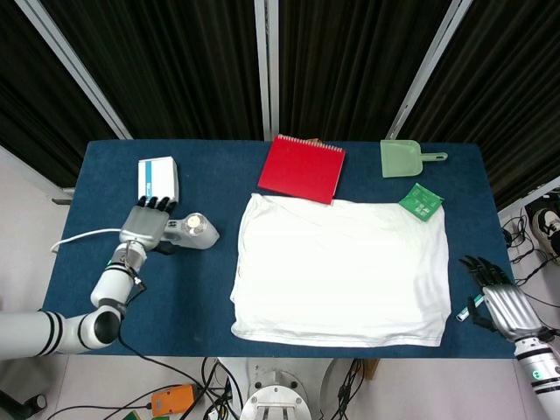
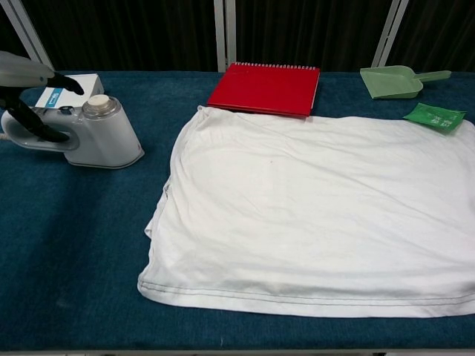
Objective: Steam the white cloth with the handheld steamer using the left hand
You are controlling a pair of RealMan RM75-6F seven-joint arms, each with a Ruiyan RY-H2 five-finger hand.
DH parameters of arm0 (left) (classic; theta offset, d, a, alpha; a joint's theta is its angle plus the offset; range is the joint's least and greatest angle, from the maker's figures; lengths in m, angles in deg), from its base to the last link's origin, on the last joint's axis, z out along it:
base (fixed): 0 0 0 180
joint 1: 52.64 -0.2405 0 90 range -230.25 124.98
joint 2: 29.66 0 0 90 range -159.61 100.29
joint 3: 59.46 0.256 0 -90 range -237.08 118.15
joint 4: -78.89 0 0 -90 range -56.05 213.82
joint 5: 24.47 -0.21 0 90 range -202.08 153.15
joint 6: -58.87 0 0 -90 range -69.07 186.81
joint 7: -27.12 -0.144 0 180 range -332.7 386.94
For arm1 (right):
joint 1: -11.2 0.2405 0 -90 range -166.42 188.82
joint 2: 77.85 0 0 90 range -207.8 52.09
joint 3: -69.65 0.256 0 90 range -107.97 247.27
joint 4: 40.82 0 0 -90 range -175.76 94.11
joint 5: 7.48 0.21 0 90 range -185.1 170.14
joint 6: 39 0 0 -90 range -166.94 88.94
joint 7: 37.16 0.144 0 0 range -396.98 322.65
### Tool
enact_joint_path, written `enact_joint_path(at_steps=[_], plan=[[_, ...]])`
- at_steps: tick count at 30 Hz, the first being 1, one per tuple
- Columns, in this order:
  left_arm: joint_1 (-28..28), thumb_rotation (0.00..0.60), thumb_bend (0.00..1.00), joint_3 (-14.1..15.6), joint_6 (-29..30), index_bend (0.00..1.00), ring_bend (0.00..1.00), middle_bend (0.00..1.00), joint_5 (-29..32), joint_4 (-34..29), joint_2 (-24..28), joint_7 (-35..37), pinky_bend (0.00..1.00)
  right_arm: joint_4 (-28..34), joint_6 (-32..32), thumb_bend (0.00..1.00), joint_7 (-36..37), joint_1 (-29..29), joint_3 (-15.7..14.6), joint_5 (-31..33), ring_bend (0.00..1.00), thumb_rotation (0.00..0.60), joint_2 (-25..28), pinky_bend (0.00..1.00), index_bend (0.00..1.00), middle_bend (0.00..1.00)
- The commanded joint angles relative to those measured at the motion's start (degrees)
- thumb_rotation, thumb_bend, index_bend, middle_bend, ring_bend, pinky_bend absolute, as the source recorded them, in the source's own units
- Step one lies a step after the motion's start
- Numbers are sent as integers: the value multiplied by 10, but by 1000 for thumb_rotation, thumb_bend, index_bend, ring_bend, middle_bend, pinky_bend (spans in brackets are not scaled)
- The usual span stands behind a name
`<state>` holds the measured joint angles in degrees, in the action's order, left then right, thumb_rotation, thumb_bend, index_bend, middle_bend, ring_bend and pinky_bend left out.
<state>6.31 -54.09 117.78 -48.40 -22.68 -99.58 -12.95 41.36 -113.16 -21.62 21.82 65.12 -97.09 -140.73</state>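
The white cloth (image 1: pixel 341 267) (image 2: pixel 319 215) lies spread flat on the blue table (image 1: pixel 210 166), right of centre. Left of the cloth, apart from it, the white handheld steamer (image 1: pixel 196 231) (image 2: pixel 100 133) stands on the table. My left hand (image 1: pixel 144 223) (image 2: pixel 22 81) is over the steamer's handle at its rear, with the fingers stretched out and not wrapped around it. One dark finger still reaches down beside the handle in the chest view. Near the table's right edge, my right hand (image 1: pixel 503 302) has its fingers spread and holds nothing.
A white box (image 1: pixel 157 179) (image 2: pixel 87 81) sits just behind the steamer. Along the back edge lie a red notebook (image 1: pixel 302 168) (image 2: pixel 266 87), a green dustpan (image 1: pixel 402 158) (image 2: pixel 392 80) and a green packet (image 1: pixel 421 201) (image 2: pixel 436 116). The steamer's white cable (image 1: pixel 79 236) runs off left.
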Motion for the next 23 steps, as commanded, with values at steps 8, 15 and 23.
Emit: enact_joint_path(at_steps=[8,15,23], plan=[[-235,385,113,28,244,0,0,0,-335,-13,70,251,0,18,-29,109,14,-14,44,53,0,600,45,111,0,99],[-389,475,108,63,382,0,0,0,-461,92,31,368,0,13,-102,105,24,-45,52,32,0,600,43,74,0,68],[-482,478,102,78,433,0,0,0,-514,123,0,354,0,35,-120,106,4,-58,45,9,0,600,45,73,0,68]])
